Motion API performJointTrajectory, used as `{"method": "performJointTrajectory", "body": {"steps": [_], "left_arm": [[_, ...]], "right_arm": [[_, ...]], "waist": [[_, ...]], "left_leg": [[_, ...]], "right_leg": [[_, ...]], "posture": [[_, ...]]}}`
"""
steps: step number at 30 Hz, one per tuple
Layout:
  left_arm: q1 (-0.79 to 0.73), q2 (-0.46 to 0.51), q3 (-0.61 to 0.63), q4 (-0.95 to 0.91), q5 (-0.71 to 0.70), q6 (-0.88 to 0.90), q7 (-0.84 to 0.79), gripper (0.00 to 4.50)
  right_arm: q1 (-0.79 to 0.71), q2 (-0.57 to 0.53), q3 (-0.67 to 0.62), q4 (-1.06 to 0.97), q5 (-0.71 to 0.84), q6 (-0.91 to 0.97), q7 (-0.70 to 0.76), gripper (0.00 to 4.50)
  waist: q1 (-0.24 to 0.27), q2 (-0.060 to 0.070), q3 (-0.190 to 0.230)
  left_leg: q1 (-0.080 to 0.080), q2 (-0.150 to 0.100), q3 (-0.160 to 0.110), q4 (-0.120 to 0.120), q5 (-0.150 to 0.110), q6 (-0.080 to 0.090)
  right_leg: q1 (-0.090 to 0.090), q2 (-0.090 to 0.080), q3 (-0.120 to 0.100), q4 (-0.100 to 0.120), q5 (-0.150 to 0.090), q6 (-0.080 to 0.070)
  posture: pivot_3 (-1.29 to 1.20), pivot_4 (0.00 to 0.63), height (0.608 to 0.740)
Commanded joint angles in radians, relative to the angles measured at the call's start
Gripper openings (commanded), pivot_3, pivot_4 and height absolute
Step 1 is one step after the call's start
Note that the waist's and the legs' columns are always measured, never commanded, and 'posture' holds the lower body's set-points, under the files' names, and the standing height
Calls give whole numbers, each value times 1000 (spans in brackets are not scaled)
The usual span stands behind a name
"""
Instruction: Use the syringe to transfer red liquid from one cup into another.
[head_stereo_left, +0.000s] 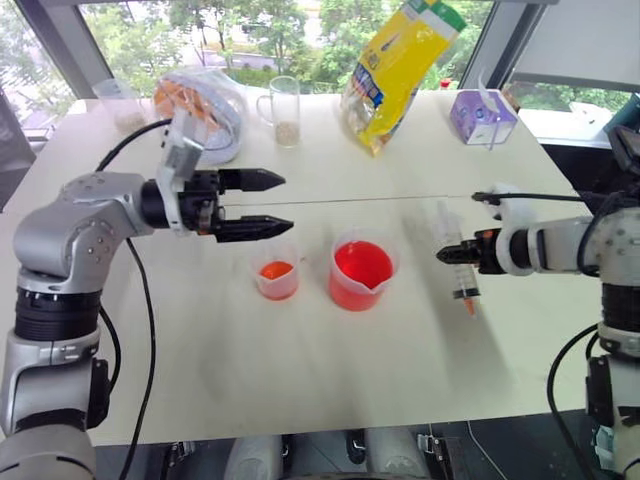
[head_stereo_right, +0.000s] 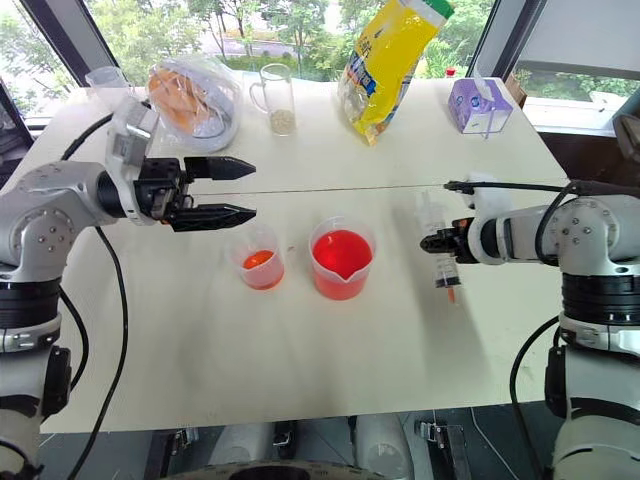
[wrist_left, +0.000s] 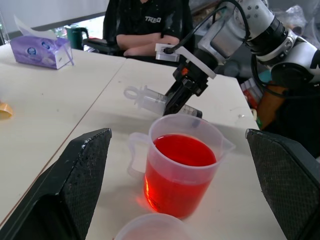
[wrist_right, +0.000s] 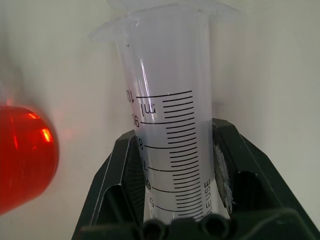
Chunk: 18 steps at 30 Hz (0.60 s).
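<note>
The clear syringe (head_stereo_left: 458, 262) with black marks and an orange tip is to the right of the cups, and my right gripper (head_stereo_left: 447, 256) is shut on its barrel (wrist_right: 170, 125). It slants low over the table; I cannot tell whether it touches. The wide spouted beaker (head_stereo_left: 362, 275) of red liquid (wrist_left: 184, 150) stands mid-table. The small clear cup (head_stereo_left: 277, 273) with a little orange liquid stands just left of it. My left gripper (head_stereo_left: 285, 202) hovers open above and behind the small cup, pointing right, with nothing between its fingers (wrist_left: 75, 175).
Along the table's far side are a yellow bag (head_stereo_left: 400, 70), a purple tissue box (head_stereo_left: 483, 117), a handled glass mug (head_stereo_left: 285, 110), a plastic-wrapped bundle (head_stereo_left: 205, 110) and a clear cup (head_stereo_left: 120, 100). A person (wrist_left: 145, 25) sits beyond the table's right end.
</note>
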Motion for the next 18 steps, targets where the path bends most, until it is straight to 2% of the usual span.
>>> {"method": "performJointTrajectory", "body": {"steps": [1, 4, 7, 12, 18], "left_arm": [[11, 22, 23, -52, -22, 8, 9, 4500], [18, 25, 17, -64, -22, 4, 13, 4500], [25, 13, 18, -74, -12, -12, 32, 4500], [30, 13, 14, -69, 7, -46, 36, 4500], [66, 81, 23, -61, 9, -54, -28, 4500]], "right_arm": [[-21, 4, 3, 2, 27, 6, -17, 2838], [-26, -11, 13, 1, 26, 6, -8, 4387], [-17, -53, 9, -59, 35, 6, 22, 4460], [5, -162, -40, -256, 54, -5, 172, 4460], [83, -359, -217, -508, 157, -120, 474, 4460]], "waist": [[1, 0, 0], [1, 0, 0], [1, 0, 0], [1, 0, 0], [1, 0, 0]], "left_leg": [[0, 0, 0, 0, 0, 0], [0, 0, 0, 0, 0, 0], [0, 0, 0, 0, 0, 0], [0, 0, -1, 0, 0, 0], [0, 0, -1, 0, 0, 0]], "right_leg": [[0, 0, 0, 0, 0, 0], [0, 0, 0, 0, 0, 0], [0, 0, 0, 0, 0, 0], [0, 0, 0, 0, 0, 0], [0, 0, -1, -1, 0, 0]], "posture": [[0, 150, 740], [0, 150, 740], [0, 150, 740], [0, 150, 740], [0, 150, 740]]}}
